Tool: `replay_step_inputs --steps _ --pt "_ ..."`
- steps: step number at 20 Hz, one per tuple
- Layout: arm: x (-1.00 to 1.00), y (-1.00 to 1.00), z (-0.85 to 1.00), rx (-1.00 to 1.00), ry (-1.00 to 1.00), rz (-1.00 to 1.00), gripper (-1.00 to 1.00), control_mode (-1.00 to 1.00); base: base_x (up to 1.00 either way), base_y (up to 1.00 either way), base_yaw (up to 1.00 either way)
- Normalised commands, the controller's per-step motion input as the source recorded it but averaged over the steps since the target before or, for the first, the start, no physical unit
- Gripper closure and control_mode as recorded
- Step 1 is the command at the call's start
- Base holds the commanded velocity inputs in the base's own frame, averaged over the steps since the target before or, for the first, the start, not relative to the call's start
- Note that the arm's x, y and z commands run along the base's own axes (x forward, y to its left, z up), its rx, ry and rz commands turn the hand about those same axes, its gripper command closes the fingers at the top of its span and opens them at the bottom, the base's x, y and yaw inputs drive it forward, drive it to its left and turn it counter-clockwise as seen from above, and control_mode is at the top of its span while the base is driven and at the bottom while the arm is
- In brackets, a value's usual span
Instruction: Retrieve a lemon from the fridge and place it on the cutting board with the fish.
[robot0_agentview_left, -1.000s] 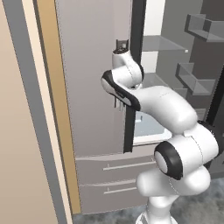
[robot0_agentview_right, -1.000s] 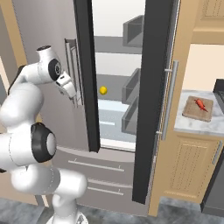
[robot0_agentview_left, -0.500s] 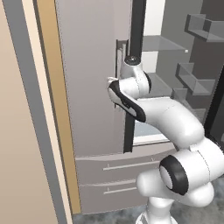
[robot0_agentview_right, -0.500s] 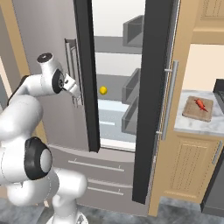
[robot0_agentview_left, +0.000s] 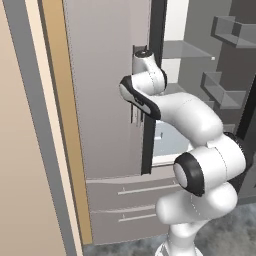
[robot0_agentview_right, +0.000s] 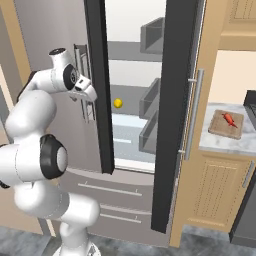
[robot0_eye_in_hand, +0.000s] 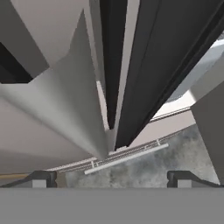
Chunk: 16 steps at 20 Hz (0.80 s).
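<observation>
The grey steel fridge (robot0_agentview_right: 50, 40) stands with its doors swung open on glass shelves. The small yellow lemon (robot0_agentview_right: 118, 103) rests on a middle shelf. My gripper (robot0_agentview_right: 87, 111) hangs open and empty, fingers pointing down, by the left door's bar handle and black edge, left of the lemon. From the other side, the gripper (robot0_agentview_left: 137, 117) sits against the left door (robot0_agentview_left: 100, 100). In the hand view the gripper (robot0_eye_in_hand: 111, 177) looks down the door edge to the floor. The reddish fish (robot0_agentview_right: 229, 119) lies on the brown cutting board (robot0_agentview_right: 220, 129) at the right.
The open right door (robot0_agentview_right: 175, 100) with its bar handle (robot0_agentview_right: 192, 115) stands between the fridge's inside and the marble counter (robot0_agentview_right: 225, 142). Door bins (robot0_agentview_right: 150, 100) line that door. Lower drawers (robot0_agentview_right: 120, 192) sit under the shelves. A tan cabinet panel (robot0_agentview_left: 55, 100) flanks the fridge's left.
My arm has bent differently, its elbow swinging higher while the hand stays by the left door's handle. The jaws remain open; lemon, board and fish have not moved.
</observation>
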Motion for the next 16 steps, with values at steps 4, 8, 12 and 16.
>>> replay_step_inputs --steps 4,8,12,16 --pt "0.10 0.00 -0.03 0.00 -0.04 0.02 -1.00 -1.00 0.00 0.00 0.00" --pt "0.30 0.00 0.00 0.04 -0.12 0.08 -1.00 -1.00 0.00 0.00 0.00" --pt "0.36 0.00 0.00 0.02 -0.21 0.20 -1.00 -1.00 0.00 0.00 0.00" --pt "0.30 0.00 0.06 0.00 -0.20 0.18 -1.00 -1.00 0.00 0.00 0.00"
